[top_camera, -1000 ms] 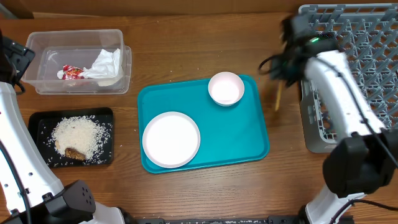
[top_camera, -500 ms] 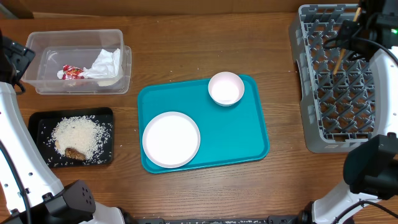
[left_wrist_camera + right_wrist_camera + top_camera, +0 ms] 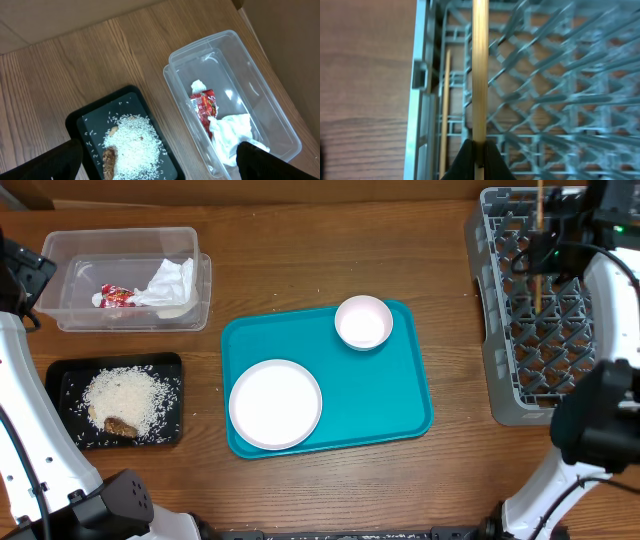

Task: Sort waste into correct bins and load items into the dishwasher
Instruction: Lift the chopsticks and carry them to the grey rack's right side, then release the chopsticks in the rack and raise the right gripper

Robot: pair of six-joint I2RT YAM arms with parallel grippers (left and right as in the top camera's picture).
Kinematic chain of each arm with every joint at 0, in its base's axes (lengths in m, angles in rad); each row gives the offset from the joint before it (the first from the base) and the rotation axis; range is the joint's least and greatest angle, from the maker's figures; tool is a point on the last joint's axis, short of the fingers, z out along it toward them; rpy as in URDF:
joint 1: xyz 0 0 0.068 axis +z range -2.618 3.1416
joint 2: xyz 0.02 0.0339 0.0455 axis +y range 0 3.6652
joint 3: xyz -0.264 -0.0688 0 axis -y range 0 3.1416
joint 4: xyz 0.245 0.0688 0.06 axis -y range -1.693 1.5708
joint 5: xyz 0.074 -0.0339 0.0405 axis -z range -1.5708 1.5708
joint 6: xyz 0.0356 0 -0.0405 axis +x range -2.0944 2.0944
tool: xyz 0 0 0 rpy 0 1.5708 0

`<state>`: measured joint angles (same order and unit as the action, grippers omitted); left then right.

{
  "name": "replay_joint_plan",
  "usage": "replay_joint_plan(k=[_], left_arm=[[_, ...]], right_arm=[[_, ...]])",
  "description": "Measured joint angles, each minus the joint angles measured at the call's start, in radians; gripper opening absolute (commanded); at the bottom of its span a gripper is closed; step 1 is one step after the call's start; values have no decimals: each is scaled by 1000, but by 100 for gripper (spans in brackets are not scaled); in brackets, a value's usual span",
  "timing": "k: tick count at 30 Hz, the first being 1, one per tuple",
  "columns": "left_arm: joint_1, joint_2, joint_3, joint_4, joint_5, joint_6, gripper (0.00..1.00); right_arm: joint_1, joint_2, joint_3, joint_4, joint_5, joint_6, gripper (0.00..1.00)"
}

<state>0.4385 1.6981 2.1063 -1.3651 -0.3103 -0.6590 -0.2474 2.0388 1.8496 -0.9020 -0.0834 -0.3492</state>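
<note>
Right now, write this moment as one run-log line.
right gripper: shut on chopstick over dish rack | left gripper: open, empty

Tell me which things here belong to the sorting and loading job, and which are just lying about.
Job: held chopstick, second chopstick in the dish rack, plate, cup, clear tub, napkin, wrapper, black tray, rice, food scrap.
Lying about: teal tray, under the plate and cup; table.
</note>
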Motion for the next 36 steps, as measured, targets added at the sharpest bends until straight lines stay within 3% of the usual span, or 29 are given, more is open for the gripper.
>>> replay_joint_plan(k=[2, 5, 7, 20, 22, 25, 26, 27, 33, 36], left_arm=[[0, 0, 0, 0, 0, 0, 100], [0, 0, 0, 0, 0, 0, 100], [0, 0, 0, 0, 0, 0, 100], [0, 0, 0, 0, 0, 0, 100], [0, 0, 0, 0, 0, 0, 100], [0, 0, 0, 0, 0, 0, 100], [0, 0, 0, 0, 0, 0, 100], [0, 0, 0, 0, 0, 0, 100], [0, 0, 0, 0, 0, 0, 100], [0, 0, 0, 0, 0, 0, 100]], right_arm=[[0, 20, 0, -11, -26, -1, 12], [0, 24, 0, -18, -50, -8, 13], [0, 24, 0, -27, -61, -10, 24], [8, 18, 0, -155, -112, 64, 27], [13, 1, 0, -185, -161, 89, 39], [40, -60, 0, -220, -272, 133, 77], [54, -80, 0, -227, -309, 145, 97], [74, -104, 0, -231, -357, 151, 100], [262, -172, 2, -196, -636, 177, 100], [384, -165, 2, -136, -625, 193, 92]])
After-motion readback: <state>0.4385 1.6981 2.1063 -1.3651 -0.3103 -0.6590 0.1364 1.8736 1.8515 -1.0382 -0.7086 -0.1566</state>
